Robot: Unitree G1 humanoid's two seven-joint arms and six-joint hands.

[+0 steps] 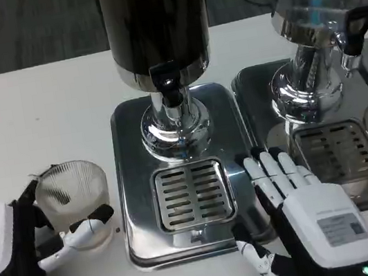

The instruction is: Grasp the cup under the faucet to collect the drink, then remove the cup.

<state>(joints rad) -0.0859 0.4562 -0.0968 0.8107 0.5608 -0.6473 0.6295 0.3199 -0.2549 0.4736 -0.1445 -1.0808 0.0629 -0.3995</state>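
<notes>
Two hands share the work, and the cup (75,201) sits at the far left on the table (32,106), well short of the faucet. It is a clear ribbed cup, upright, and the left hand (25,240) wraps it from the side, its fingers (89,222) curled round the lower wall and clamped on it. The step in hand looks to be carrying the cup rightward, so it should stay level and lift enough to clear the raised edge of the steel tray (134,188). Its landing spot is the slotted grate (193,194), with the rim centred beneath the black faucet (167,84) of the dark dispenser (155,23), close enough that the stream cannot miss. Further right, the right hand (308,216) lies palm down on the tray's right edge, fingers (273,169) stretched out flat and slightly apart, holding nothing; it seems best placed to reach up and work the tap. A second dispenser (315,82) stands beyond it.
</notes>
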